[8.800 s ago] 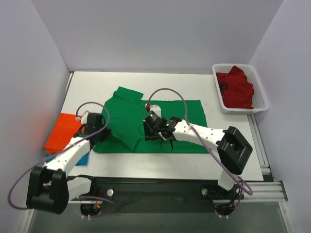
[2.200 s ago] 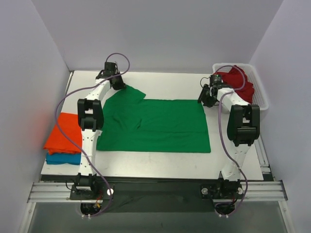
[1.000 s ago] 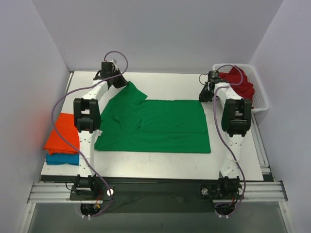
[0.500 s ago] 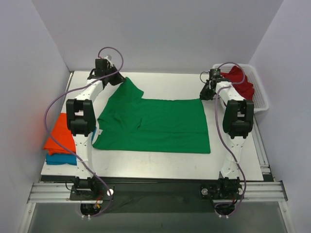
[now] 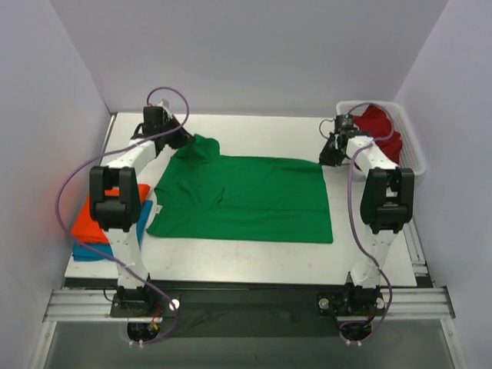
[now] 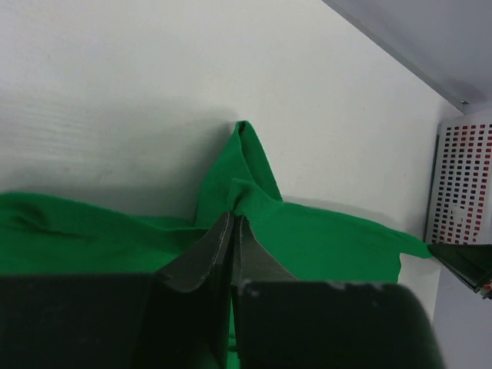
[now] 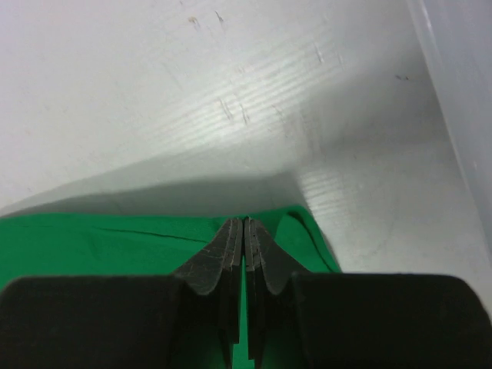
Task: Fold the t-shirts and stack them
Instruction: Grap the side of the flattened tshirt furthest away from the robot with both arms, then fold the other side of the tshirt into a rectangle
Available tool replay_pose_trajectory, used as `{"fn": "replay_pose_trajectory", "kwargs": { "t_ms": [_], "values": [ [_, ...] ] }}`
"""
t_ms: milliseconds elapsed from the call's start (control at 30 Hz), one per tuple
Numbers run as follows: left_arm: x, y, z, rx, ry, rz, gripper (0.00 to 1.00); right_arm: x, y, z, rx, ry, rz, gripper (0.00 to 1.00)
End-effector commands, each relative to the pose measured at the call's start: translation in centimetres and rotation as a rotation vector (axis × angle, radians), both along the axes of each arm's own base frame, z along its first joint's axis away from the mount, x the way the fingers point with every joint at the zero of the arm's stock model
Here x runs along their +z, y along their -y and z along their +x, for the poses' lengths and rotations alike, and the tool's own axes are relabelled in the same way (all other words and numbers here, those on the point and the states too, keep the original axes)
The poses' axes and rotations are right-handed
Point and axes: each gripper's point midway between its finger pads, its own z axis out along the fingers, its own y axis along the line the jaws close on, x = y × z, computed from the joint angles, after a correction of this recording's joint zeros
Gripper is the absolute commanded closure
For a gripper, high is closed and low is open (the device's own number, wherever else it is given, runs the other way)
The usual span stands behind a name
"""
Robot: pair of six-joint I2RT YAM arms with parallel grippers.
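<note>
The bright green t-shirt [image 5: 246, 196] lies spread flat across the middle of the table. My left gripper [image 5: 186, 141] is shut on its far left corner, where the cloth bunches into a raised fold [image 6: 244, 165]. In the left wrist view the closed gripper [image 6: 232, 217] pinches green fabric. My right gripper [image 5: 326, 158] is shut on the shirt's far right corner; its tips [image 7: 244, 222] clamp the green edge [image 7: 307, 231]. An orange t-shirt [image 5: 83, 223] lies on a blue one [image 5: 91, 251] at the table's left edge. The dark red t-shirt [image 5: 380, 127] sits in the basket.
The white mesh basket [image 5: 409, 160] stands at the far right corner, close beside my right gripper; its wall [image 7: 461, 92] fills the right wrist view's right side. My left arm's elbow [image 5: 115, 201] hangs over the orange and blue pile. Grey walls enclose the table.
My left arm has moved toward the table's far side and lifted the shirt's far left corner, so the cloth there is more bunched. The right gripper has moved right and toward the far side, and closed on its corner.
</note>
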Motion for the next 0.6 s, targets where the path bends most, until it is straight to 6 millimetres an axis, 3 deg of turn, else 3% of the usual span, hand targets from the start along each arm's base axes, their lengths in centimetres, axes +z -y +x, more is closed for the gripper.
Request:
{"fn": "replay_pose_trajectory", "kwargs": {
  "t_ms": [0,33,133,333,367,400,433,567],
  "values": [
    [7.0,-1.1,-0.7,0.058,0.157,-0.036,1.0,1.2,0.8,-1.8,0.006,0.011,-0.054,1.0],
    [5.8,-1.4,-1.7,0.066,0.129,-0.035,1.0,1.0,0.9,-2.6,0.002,0.0,-0.061,1.0],
    [6.7,-1.8,-3.3,0.089,0.136,-0.037,1.0,1.2,1.2,-3.5,-0.007,0.009,-0.067,1.0],
    [5.2,-2.9,-7.3,0.161,0.051,-0.047,1.0,0.0,1.5,-6.3,-0.033,-0.024,-0.071,1.0],
    [4.5,-3.0,-8.9,0.18,0.027,-0.05,1.0,-0.3,1.7,-7.0,-0.048,-0.028,-0.073,1.0],
    [5.3,-3.0,-9.0,0.183,0.041,-0.058,1.0,-0.3,1.6,-7.0,-0.047,-0.028,-0.072,1.0],
    [4.1,-3.4,-9.9,0.198,0.013,-0.049,1.0,-0.5,1.5,-7.6,-0.05,-0.034,-0.065,1.0],
    [3.5,-3.8,-12.0,0.214,-0.01,-0.038,1.0,-0.5,1.6,-8.5,-0.059,-0.029,-0.061,1.0]
  ]
}}
